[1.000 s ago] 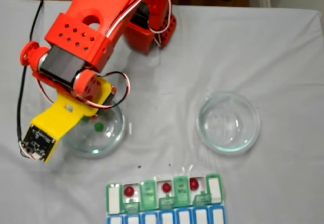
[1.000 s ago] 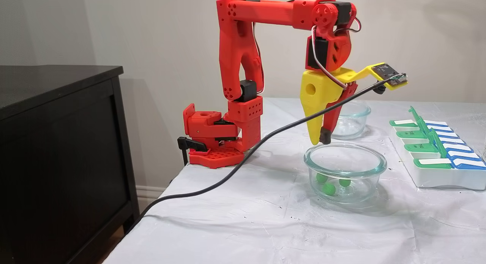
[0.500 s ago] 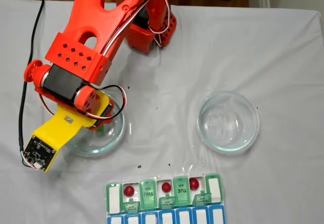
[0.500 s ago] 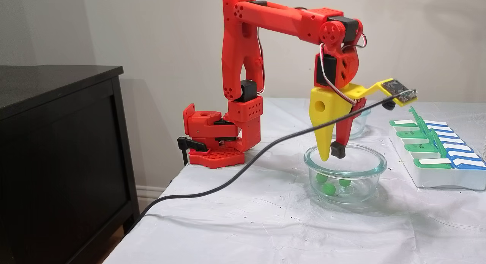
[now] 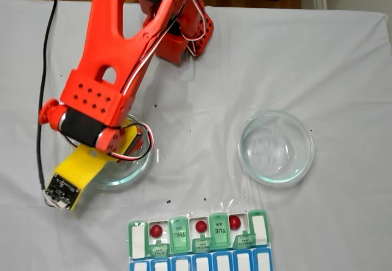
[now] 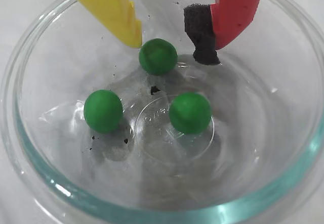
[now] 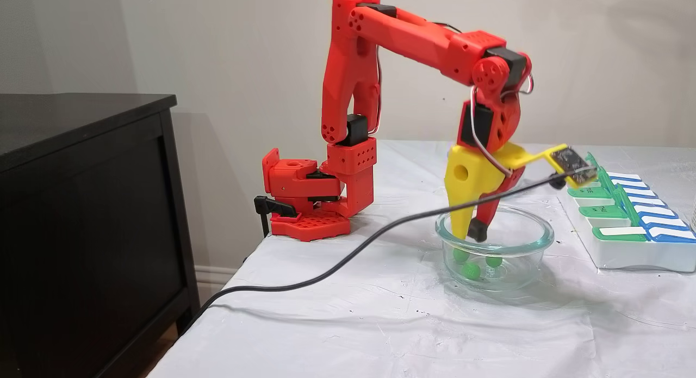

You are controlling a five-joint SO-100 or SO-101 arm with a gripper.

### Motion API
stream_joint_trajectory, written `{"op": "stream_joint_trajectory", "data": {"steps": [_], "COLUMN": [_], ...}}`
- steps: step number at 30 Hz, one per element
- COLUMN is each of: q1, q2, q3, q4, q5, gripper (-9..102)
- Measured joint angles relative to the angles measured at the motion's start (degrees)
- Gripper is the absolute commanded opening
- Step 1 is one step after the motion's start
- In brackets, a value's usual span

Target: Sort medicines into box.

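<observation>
**Half sorted: reds placed, greens pending**

You have three red balls (image 5: 200, 226) seated in separate compartments of the box (image 5: 258, 229). Three green balls (image 6: 190, 113) remain in the glass dish (image 6: 167, 215). Your gripper (image 6: 173, 44) is spread and empty, straddling the uppermost green ball (image 6: 158, 56); the yellow finger (image 6: 114, 9) looks just beside it.

Three glossy bright green balls (image 6: 158, 56) lie loose and apart from one another on the floor of a round clear glass dish (image 6: 30, 148). Three dark red balls (image 5: 157, 230) sit one each in three opened compartments of the rectangular pill organizer (image 5: 138, 239), whose translucent green lids are labelled THU and TUE, with a blue row below.
</observation>
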Motion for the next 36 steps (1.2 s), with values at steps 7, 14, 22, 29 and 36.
{"op": "stream_joint_trajectory", "data": {"steps": [7,14,22,29,36], "q1": [0.0,0.0,0.0,0.0,0.0], "q2": [-3.2,-5.2,-6.5,-5.4,2.4], "q3": [-0.2,-1.5,-2.5,-1.8,-1.7], "q4": [1.1,1.1,1.6,-1.3,-5.1], "q5": [-1.2,-2.1,-2.7,-0.4,6.6], "gripper": [16,9,0,0,0]}}
